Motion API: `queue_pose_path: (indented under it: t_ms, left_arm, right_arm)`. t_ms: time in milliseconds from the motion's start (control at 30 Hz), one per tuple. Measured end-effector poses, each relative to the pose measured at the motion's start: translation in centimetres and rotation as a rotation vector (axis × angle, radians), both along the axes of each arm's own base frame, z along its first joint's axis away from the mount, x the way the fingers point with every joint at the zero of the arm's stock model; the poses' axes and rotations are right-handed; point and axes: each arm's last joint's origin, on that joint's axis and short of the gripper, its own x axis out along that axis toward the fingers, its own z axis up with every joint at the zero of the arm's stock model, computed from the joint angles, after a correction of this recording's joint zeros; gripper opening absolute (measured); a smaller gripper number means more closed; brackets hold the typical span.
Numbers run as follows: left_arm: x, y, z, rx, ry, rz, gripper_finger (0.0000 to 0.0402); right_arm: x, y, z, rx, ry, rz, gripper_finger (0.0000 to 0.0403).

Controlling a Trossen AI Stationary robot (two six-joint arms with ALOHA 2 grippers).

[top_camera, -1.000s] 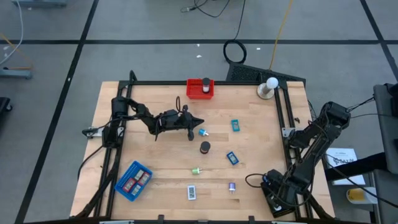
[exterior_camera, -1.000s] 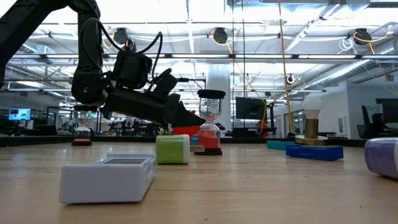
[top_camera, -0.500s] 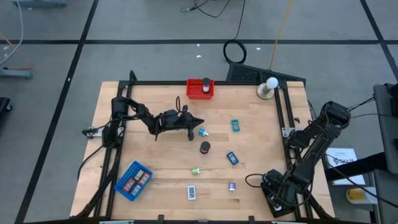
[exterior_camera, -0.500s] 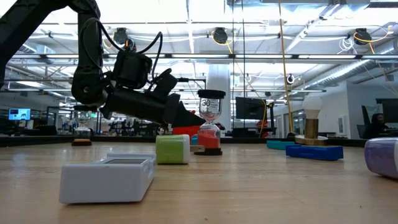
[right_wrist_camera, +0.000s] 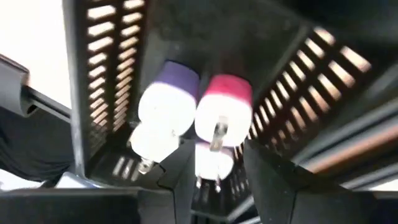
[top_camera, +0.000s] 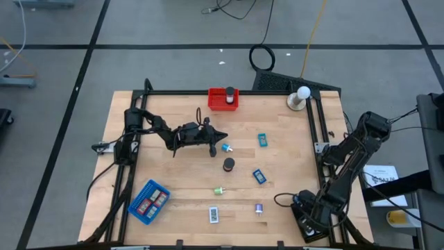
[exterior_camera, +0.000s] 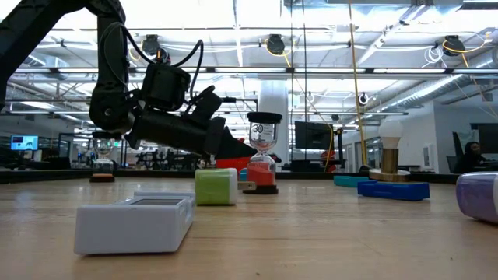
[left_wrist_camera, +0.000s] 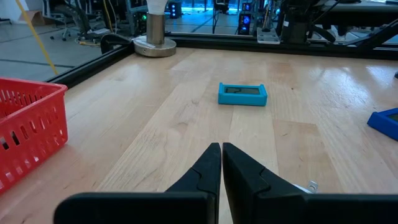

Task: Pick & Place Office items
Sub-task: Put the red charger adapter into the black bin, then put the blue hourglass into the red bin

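My wooden table (top_camera: 173,173) carries everything. My right arm is folded at the table's near right corner, right gripper (right_wrist_camera: 214,186) dipped into the black tray (top_camera: 305,223); its fingers stand apart, gripping nothing that I can make out. Right ahead of them lie two white plugs, one purple-capped (right_wrist_camera: 166,102), one pink-capped (right_wrist_camera: 221,115), side by side and touching, inside the slotted tray walls.

My left gripper (top_camera: 220,136) hovers mid-table, closed tight, fingers (left_wrist_camera: 208,168) pressed together, empty, just above the wood.

Blue tray (top_camera: 148,201): well behind and to the side of my left gripper, near the front edge, with pieces in it. Red tray (top_camera: 223,99): just off to the gripper's side, at the far edge. White ball on stand (top_camera: 300,98): far corner ahead.

Office items: teal block (top_camera: 263,140) straight ahead of my left gripper; blue block (top_camera: 259,176) further off to the side; black cylinder (top_camera: 228,164) near the tips; small blue-white bit (top_camera: 226,148) just beside the tips; white-labelled rectangle (top_camera: 214,214), green bit (top_camera: 218,190), purple bit (top_camera: 259,208) well apart, toward the front.
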Motion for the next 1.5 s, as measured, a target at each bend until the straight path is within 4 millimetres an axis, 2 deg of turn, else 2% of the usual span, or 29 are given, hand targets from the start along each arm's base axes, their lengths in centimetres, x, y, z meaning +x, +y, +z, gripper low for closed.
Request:
queue_pose_path:
  t_ms: [500, 833, 1267, 1500]
  left_arm:
    - [0.0, 0.0, 0.0, 0.000, 0.000, -0.001, 0.0024]
    - [0.0, 0.0, 0.0, 0.000, 0.000, -0.001, 0.0024]
    - [0.0, 0.0, 0.0, 0.000, 0.000, 0.000, 0.0024]
    - [0.0, 0.0, 0.0, 0.000, 0.000, 0.000, 0.0024]
  right_arm:
    - [-0.8, -1.8, 4.3, 0.087, -0.006, -0.179, 0.0218]
    - [0.4, -4.1, 7.9, -0.118, -0.125, -0.203, 0.0272]
    - [1.3, -5.1, 6.4, -0.230, -0.120, -0.176, 0.0342]
    - [1.9, -5.3, 4.7, -0.287, -0.108, -0.133, 0.0336]
